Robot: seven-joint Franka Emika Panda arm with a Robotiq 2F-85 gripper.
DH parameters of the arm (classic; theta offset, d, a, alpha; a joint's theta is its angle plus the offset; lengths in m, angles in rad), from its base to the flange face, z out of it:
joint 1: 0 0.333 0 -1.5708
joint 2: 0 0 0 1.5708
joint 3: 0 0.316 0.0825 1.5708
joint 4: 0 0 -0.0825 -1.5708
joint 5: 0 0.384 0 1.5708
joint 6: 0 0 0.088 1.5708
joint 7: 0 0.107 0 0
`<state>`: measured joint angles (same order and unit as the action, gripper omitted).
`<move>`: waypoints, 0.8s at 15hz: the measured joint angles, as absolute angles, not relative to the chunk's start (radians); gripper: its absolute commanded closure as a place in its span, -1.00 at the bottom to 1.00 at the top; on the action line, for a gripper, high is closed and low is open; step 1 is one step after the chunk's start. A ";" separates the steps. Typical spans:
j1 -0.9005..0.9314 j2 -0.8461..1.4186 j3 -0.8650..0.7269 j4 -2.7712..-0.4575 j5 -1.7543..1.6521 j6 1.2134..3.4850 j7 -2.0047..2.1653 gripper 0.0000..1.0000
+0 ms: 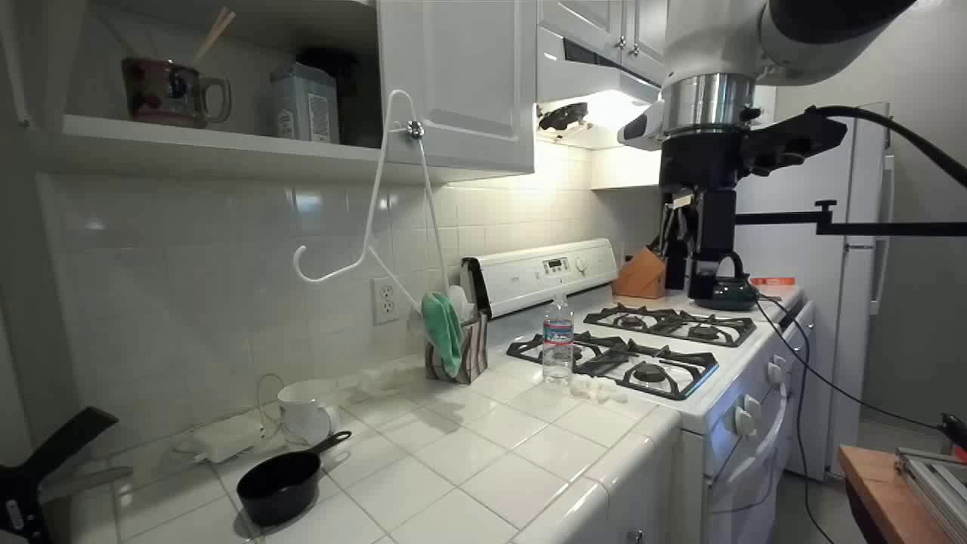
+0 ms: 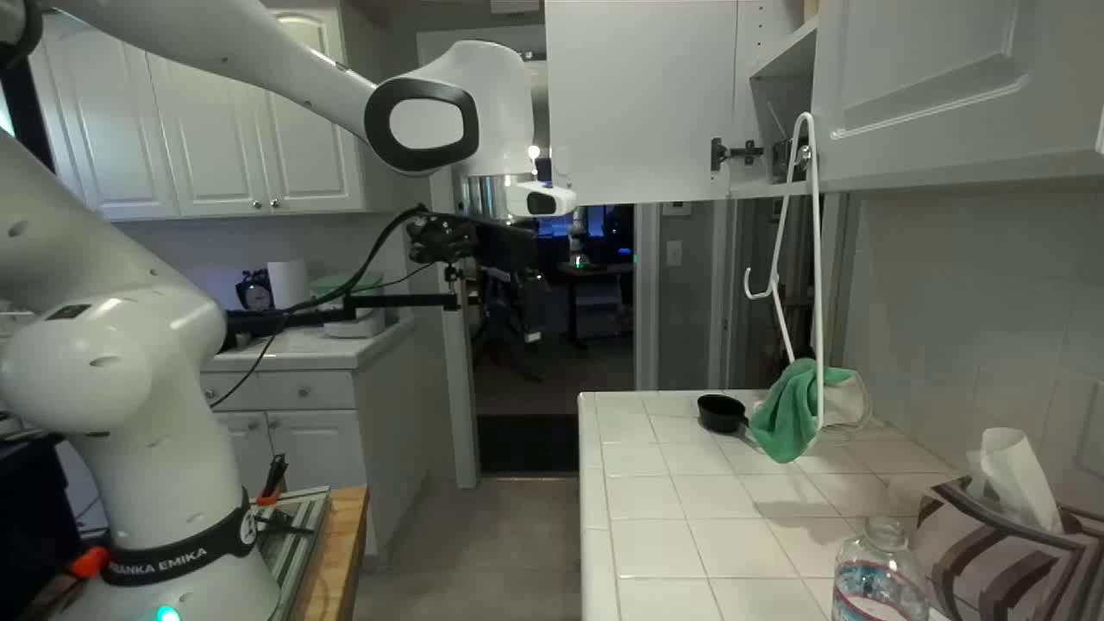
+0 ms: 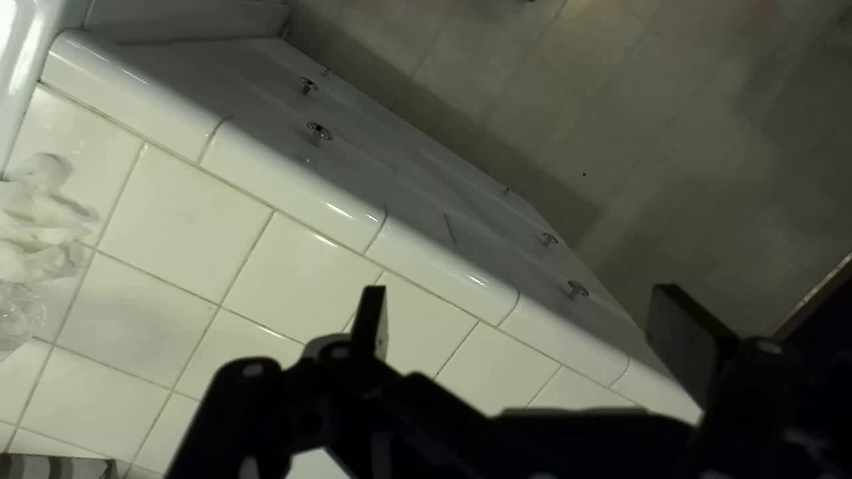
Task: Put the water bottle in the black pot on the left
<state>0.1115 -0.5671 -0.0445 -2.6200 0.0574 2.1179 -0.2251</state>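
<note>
Water bottle (image 1: 558, 347): is standing upright on the table (image 1: 483, 453) near the stove (image 1: 529, 273), probably leaving its sides free for grasping.
Black pot (image 1: 281, 502): is resting well apart, mouth up, presumably waiting to receive it.
Jaws: are gaping wide, gripping nothing, likely because no grasp is starting yet.

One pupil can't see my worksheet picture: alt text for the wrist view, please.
An open, empty black pincer seen against a white tiled countertop; at left, a clear water bottle, partly cut off, beside crumpled white tissue.
</note>
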 measured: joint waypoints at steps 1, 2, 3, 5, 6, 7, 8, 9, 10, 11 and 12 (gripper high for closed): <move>0.111 -0.567 -0.044 -2.620 0.057 2.118 -0.225 -1.00; 0.111 -0.567 -0.044 -2.620 0.057 2.118 -0.225 -1.00; 0.111 -0.567 -0.044 -2.620 0.057 2.118 -0.225 -1.00; 0.111 -0.567 -0.044 -2.620 0.057 2.118 -0.225 -1.00; 0.111 -0.567 -0.044 -2.620 0.057 2.118 -0.225 -1.00; 0.111 -0.567 -0.044 -2.620 0.057 2.118 -0.225 -1.00; 0.111 -0.567 -0.044 -2.620 0.057 2.118 -0.225 -1.00; 0.111 -0.567 -0.044 -2.620 0.057 2.118 -0.225 -1.00; 0.111 -0.567 -0.044 -2.620 0.057 2.118 -0.225 -1.00; 0.108 -0.567 -0.043 -2.620 0.057 2.129 -0.218 -1.00; 0.099 -0.567 -0.043 -2.621 0.057 2.160 -0.209 -1.00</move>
